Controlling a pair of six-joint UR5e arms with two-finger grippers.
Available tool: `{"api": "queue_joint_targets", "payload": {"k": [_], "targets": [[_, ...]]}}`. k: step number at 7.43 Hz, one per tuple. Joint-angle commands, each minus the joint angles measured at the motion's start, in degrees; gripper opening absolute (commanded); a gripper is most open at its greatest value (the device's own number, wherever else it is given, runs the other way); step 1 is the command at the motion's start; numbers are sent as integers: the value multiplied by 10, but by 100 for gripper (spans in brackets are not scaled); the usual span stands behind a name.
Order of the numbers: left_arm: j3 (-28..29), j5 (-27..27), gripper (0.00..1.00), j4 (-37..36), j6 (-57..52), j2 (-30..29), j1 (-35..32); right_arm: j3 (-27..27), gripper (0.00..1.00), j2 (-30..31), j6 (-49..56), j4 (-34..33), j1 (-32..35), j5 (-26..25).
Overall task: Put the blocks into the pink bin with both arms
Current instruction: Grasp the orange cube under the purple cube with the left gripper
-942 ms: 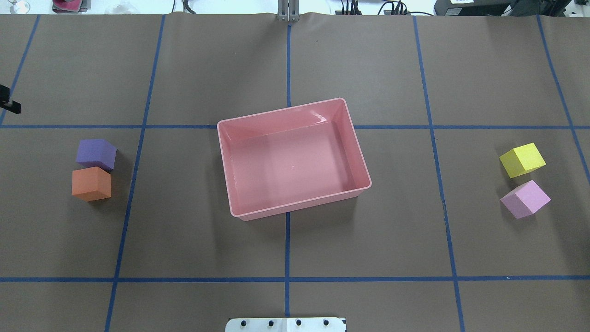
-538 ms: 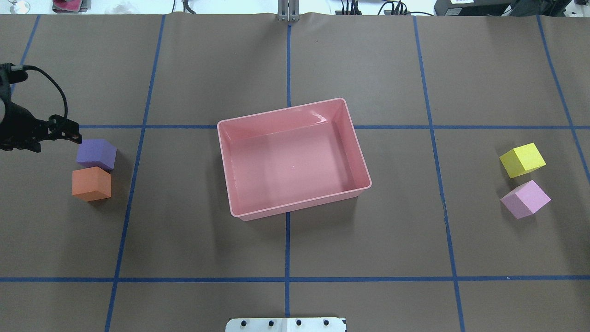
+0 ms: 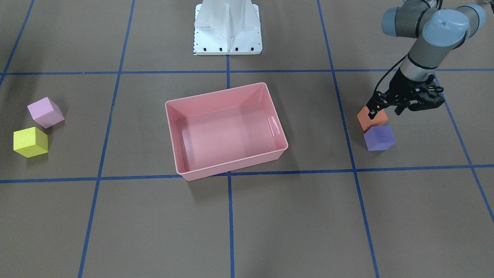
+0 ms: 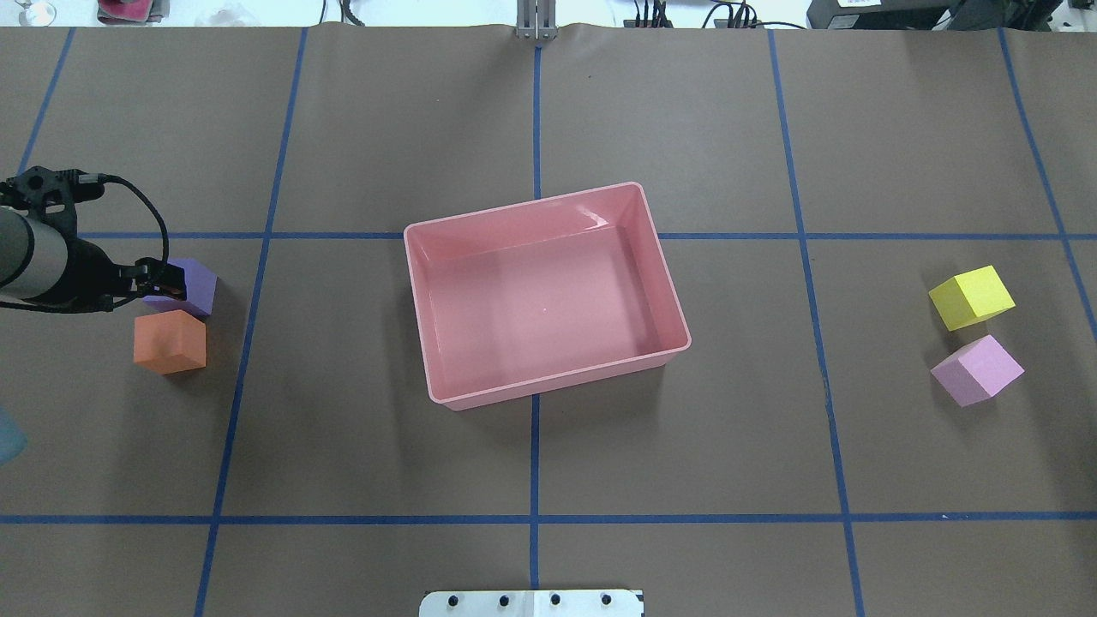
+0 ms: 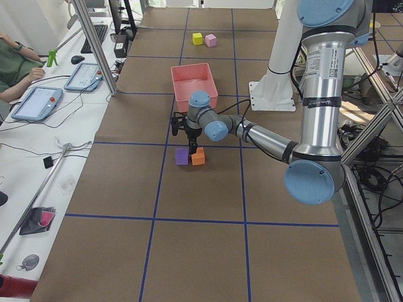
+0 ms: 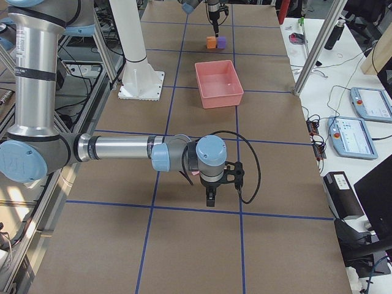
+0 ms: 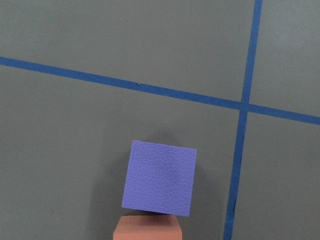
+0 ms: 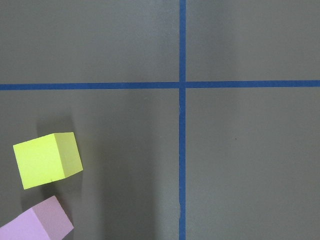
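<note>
**Pink bin mid-bench, all four cubes outside it**

The pink bin sits at the middle of the bench. Well apart from it on the robot's left, the orange block and purple block lie just beside each other. The left fingers hang spread wide over this pair. On the robot's right, the yellow block and lilac block lie close together. The right fingers hang over the bench near them; I cannot tell how far apart they stand.

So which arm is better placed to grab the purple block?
Left: left gripper hangs open by the purple block; the right gripper is far off, beyond the pink bin.
</note>
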State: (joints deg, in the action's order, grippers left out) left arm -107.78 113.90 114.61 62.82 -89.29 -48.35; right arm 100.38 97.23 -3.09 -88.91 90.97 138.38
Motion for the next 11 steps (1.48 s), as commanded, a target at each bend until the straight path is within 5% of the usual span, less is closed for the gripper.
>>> {"api": "queue_joint_targets", "payload": {"k": [1, 11], "targets": [[13, -2, 100, 32, -10, 15, 4, 0, 100, 0, -1, 0, 0, 1], [48, -2, 100, 32, 11, 4, 50, -9, 100, 0, 0, 0, 0, 8]]}}
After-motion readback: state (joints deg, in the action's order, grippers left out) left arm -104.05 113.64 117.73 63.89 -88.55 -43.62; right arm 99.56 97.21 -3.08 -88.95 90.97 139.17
